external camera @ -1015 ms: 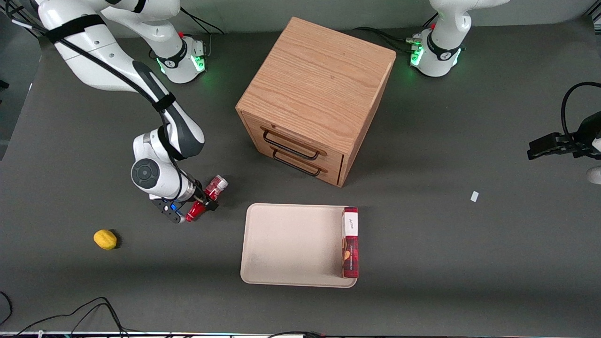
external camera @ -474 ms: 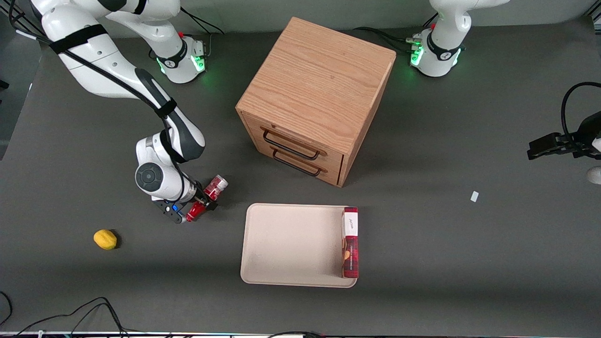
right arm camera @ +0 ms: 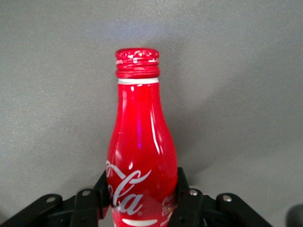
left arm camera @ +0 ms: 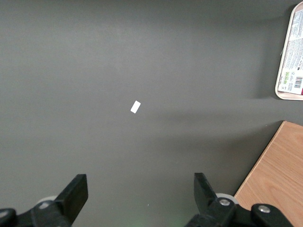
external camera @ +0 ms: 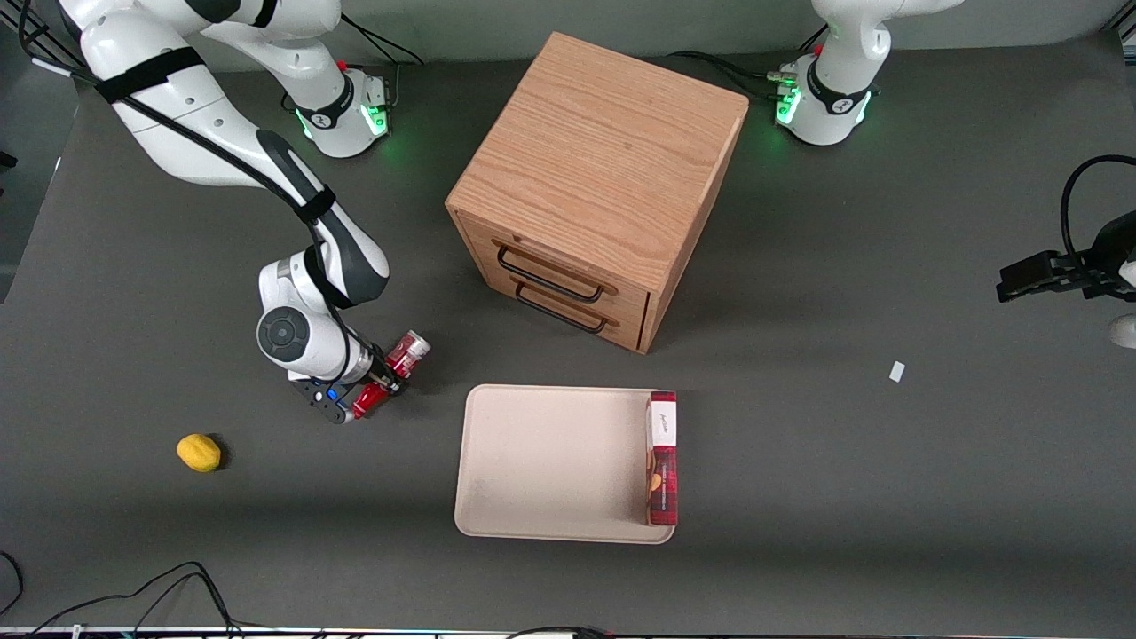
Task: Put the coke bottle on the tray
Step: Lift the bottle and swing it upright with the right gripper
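The tray [external camera: 550, 461] lies nearest the front camera, its bed bare except for a red-and-white box [external camera: 662, 458] resting along the rim toward the parked arm's end; the box carries a white label whose writing is too small to read, and the left wrist view shows only a barcode and fine print on its end. A yellow lemon-like object [external camera: 199, 452] lies toward the working arm's end of the table. Farther from the camera than the tray's near rim, and well apart from it toward the working arm's end, the gripper [external camera: 382, 383] is clamped on the coke bottle [external camera: 390, 374], fingers [right arm camera: 189, 201] pressed against the body. So the grasp looks done; the carry and the set-down are left. The bottle shows white "Coca-Cola" script. Farthest stands the wooden drawer cabinet [external camera: 595, 177].
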You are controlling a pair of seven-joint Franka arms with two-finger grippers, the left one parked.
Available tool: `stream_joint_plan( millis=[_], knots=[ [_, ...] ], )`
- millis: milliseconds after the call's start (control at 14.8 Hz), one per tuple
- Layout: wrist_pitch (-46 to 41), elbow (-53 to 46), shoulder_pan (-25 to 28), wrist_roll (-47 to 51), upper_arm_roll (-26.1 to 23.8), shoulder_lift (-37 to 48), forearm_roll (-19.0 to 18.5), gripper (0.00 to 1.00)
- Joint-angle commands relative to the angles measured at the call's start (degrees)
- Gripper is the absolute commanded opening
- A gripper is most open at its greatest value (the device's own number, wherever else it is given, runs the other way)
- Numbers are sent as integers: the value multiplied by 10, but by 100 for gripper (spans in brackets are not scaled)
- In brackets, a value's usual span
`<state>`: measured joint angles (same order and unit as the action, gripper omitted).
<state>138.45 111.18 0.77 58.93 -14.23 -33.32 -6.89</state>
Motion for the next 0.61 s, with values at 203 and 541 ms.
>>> stream_joint_plan(
  millis=[203, 541],
  knots=[
    [-84, -79, 4, -6, -6, 29, -15, 12],
    [-277, -243, -2, -59, -52, 53, -8, 12]
  ],
)
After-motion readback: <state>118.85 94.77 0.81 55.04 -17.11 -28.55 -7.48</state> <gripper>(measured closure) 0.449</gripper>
